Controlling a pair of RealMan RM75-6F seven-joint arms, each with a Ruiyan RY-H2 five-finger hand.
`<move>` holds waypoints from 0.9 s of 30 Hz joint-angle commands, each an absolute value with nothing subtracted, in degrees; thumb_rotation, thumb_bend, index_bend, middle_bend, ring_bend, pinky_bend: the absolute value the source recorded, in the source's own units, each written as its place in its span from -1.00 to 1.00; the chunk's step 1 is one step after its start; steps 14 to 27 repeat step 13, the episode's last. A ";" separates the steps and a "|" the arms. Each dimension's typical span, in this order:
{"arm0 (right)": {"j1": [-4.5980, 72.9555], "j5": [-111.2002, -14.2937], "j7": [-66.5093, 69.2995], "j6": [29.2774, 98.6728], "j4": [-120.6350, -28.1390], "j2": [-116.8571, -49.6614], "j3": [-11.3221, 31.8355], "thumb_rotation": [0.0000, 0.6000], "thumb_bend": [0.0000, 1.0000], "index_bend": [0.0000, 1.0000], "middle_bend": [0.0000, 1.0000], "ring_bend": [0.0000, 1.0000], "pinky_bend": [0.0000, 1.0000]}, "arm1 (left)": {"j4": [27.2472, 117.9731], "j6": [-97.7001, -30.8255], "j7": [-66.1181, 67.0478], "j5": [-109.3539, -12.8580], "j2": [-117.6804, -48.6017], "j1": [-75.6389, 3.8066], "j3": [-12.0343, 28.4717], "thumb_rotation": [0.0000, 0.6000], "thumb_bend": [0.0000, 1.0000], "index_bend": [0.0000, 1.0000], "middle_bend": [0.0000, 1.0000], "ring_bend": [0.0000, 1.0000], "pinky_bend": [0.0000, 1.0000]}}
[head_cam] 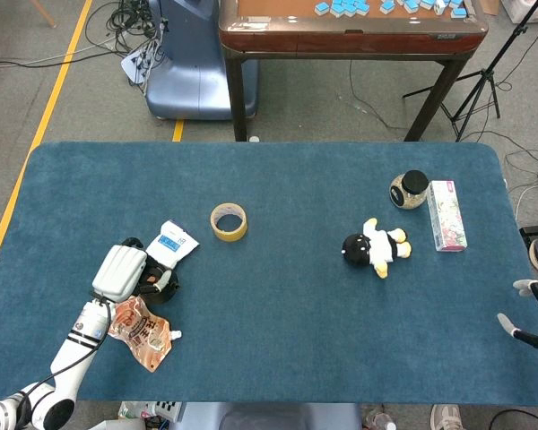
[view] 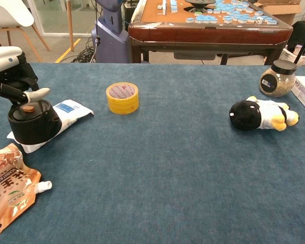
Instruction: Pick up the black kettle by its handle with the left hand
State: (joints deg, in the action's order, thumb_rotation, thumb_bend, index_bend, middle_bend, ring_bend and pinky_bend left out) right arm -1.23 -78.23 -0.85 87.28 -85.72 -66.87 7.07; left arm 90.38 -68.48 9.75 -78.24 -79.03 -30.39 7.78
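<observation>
The black kettle [view: 33, 122] sits near the counter's [head_cam: 278, 305] left edge, partly on a white pouch [view: 66, 113]. The left hand [view: 10, 68] is over its top, fingers [view: 33, 95] curled at the handle, though whether they actually grasp it cannot be told. An orange spouted pouch [view: 7, 185] lies just in front. The right hand [head_cam: 531, 313] shows at the counter's right edge, its fingers released and empty.

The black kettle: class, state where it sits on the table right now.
The black kettle sits at the table's near-left, under the left hand, resting against the white packet, with the orange pouch just in front of it.
</observation>
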 commanded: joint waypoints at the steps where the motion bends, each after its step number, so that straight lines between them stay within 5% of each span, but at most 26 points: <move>1: -1.28 -78.23 -0.88 87.35 -85.80 -66.83 7.07 1.00 -0.65 -0.24 -0.12 -0.34 -0.28 | 90.44 -68.44 9.74 -78.30 -78.95 -30.35 7.72 0.41 -0.26 1.00 1.00 0.98 -0.25; 27: -1.38 -78.34 -1.16 87.59 -86.27 -66.67 7.03 1.00 -0.65 -0.24 -0.12 -0.34 -0.28 | 90.32 -68.51 9.76 -78.40 -78.94 -30.06 7.51 0.42 -0.26 1.00 1.00 0.98 -0.16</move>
